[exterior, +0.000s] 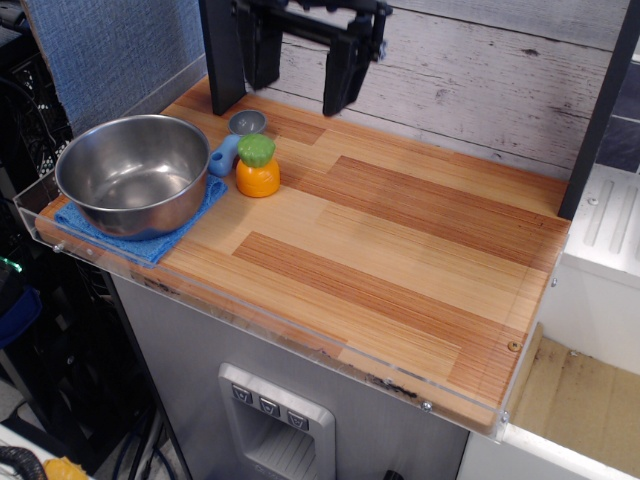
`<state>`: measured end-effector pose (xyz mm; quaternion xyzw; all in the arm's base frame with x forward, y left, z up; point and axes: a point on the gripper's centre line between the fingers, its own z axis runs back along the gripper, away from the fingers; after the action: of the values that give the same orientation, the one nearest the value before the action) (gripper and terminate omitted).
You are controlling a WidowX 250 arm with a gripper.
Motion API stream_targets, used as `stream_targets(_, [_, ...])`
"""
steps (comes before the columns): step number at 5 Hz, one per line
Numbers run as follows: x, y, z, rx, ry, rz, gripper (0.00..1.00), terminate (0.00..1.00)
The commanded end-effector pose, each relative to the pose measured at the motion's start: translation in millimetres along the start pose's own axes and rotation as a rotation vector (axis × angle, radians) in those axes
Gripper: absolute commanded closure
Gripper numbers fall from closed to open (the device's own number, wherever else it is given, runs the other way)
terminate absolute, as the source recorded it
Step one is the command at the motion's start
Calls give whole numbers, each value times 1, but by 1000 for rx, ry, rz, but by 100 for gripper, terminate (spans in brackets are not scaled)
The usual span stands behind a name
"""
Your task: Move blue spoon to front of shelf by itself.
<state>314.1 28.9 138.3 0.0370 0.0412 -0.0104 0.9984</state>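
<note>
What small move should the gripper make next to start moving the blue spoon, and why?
Probably shift left and toward the back, then descend over the blue spoon. The gripper hangs open, high above the shelf, holding nothing. The spoon lies at the back left of the shelf, squeezed between the steel bowl and the orange toy, so a careful approach from above seems safest.

A: What's the count under the gripper [300, 72]?

B: One spoon [231, 141], below it and a little to its left. One orange-and-green toy [257, 166] touching the spoon, nearer the front.

A: And further left?

B: One bowl [133, 172] on one cloth [150, 238]. All on one shelf [400, 250].

A: Gripper fingers?

B: Two, apart; the top is cropped, so I can't vouch for more.
</note>
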Motion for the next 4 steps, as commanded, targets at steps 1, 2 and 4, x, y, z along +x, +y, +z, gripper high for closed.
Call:
stream_targets(1, [49,51,2,3,-40,98,0,0])
stream_targets(2, [69,94,5,17,-119,116,0,0])
stream_targets(4, [67,126,6,-23,-189,47,0,0])
